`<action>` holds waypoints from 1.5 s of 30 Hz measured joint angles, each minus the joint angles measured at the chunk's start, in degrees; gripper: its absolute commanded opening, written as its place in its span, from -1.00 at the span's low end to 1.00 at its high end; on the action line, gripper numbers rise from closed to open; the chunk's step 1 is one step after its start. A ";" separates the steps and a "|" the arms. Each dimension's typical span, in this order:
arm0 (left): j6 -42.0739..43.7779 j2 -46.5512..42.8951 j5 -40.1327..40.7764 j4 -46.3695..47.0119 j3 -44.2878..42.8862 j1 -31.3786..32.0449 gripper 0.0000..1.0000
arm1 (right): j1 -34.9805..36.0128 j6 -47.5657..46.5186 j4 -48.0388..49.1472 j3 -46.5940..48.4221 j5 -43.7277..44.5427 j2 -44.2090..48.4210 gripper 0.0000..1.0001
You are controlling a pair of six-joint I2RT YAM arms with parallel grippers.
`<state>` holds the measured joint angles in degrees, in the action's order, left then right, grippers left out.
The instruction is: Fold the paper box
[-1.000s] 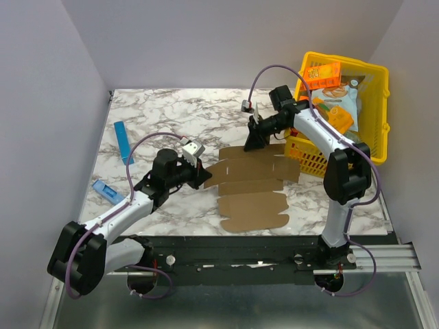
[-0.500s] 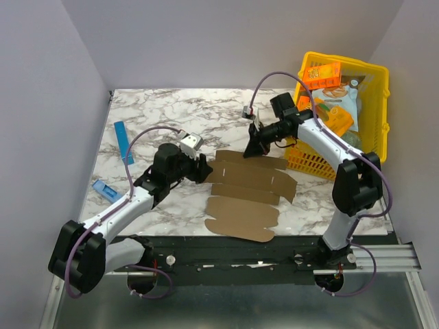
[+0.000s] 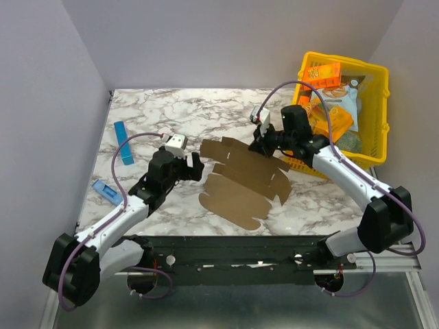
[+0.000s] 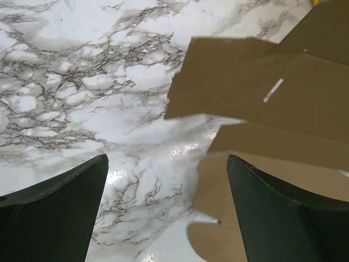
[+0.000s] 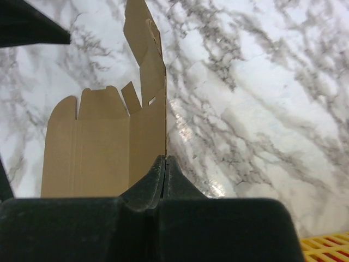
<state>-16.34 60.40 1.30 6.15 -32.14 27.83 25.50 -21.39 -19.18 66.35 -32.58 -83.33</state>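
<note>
The paper box (image 3: 240, 184) is a flat brown cardboard sheet with flaps, lying skewed at the table's middle with its far edge raised. My right gripper (image 3: 260, 144) is shut on that far edge. In the right wrist view the jaws (image 5: 165, 159) pinch the thin edge of the sheet (image 5: 103, 147), which stands up from the marble. My left gripper (image 3: 195, 166) is open just left of the sheet. In the left wrist view, its fingers (image 4: 54, 210) stand wide apart over bare marble, with the cardboard (image 4: 262, 93) ahead and under the right finger.
A yellow basket (image 3: 350, 62) with orange snack boxes and packets stands at the back right, close behind my right arm. A slim blue bar (image 3: 122, 142) lies at the left, and another small blue item (image 3: 108, 190) lies nearer the front left. Grey walls enclose the table.
My left gripper has opened and let go of the sheet's left edge. My right gripper shut on the far edge and swung it, so the sheet turned and lifted.
</note>
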 measured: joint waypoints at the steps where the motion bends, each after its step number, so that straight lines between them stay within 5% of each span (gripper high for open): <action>1: -0.52 -0.98 0.26 0.44 1.16 0.00 0.97 | 0.87 0.28 1.64 -0.70 1.88 0.61 -0.99; 11: -5.62 -6.16 1.60 5.60 11.26 0.00 0.95 | 10.38 0.72 14.56 -9.64 21.24 2.25 -0.99; 25: -8.79 5.86 -4.55 13.53 11.78 0.07 0.28 | 19.34 -1.60 25.66 -18.16 40.33 2.67 -0.99; 35: -10.01 2.16 -4.50 14.34 13.27 0.35 0.61 | 23.04 -3.52 28.06 -17.77 49.03 4.63 -0.99; 39: -11.23 0.15 -5.05 16.65 13.27 0.81 0.36 | 23.04 -4.66 28.06 -15.72 50.51 2.29 -0.99; 45: -17.35 6.27 -6.32 23.87 17.77 5.05 0.25 | 23.04 -5.18 28.04 -14.53 50.93 1.20 -0.99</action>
<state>-33.69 66.67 -5.02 30.02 -14.37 32.88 48.53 -26.57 8.86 51.81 18.35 -82.13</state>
